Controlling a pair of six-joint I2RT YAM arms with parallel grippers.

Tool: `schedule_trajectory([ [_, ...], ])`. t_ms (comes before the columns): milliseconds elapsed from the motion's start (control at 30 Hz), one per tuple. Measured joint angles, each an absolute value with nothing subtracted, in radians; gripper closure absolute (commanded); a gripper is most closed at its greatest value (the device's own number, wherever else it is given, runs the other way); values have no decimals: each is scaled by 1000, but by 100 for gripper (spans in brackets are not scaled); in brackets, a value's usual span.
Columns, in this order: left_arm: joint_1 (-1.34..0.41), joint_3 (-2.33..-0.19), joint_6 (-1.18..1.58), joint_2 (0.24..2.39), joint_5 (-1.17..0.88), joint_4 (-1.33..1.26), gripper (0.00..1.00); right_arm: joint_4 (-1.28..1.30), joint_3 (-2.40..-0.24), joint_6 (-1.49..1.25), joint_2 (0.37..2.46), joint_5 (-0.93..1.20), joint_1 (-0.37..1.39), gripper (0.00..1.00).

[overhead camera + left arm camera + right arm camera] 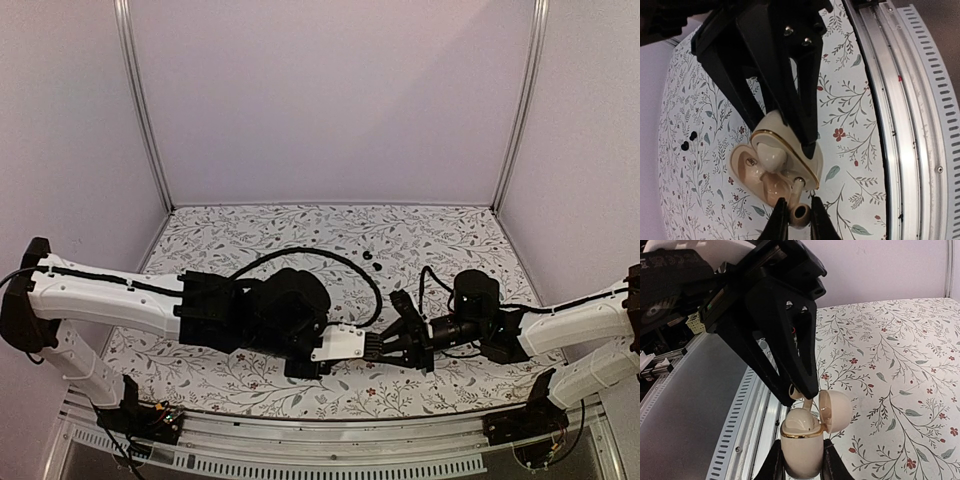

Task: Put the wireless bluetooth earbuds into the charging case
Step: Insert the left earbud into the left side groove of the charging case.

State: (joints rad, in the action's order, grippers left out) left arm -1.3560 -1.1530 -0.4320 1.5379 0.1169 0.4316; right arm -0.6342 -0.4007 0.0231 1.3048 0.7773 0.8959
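Note:
My right gripper [802, 456] is shut on the body of a beige charging case [801, 446], held upright above the table's front edge with its lid [839, 409] swung open. One beige earbud [801, 419] sits in the case. My left gripper [798, 209] is shut on a second beige earbud [801, 215], and that bud's stem [797, 187] points into the case [747, 167] at its rim. In the top view the left gripper [341, 353] and the right gripper [412, 342] meet tip to tip, hiding the case.
Two tiny black rounded pieces [372, 261] lie on the floral table [250, 230] behind the grippers, also seen in the left wrist view [688, 141]. A black cable [320, 255] loops over the left arm. An aluminium rail [905, 125] runs along the front edge.

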Motion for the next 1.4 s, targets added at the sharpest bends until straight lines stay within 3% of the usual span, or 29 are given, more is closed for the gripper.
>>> schedule_trajectory([
  [1400, -1431, -1248, -554, 1617, 273, 559, 98, -680, -401, -45, 1363, 800, 899, 100],
])
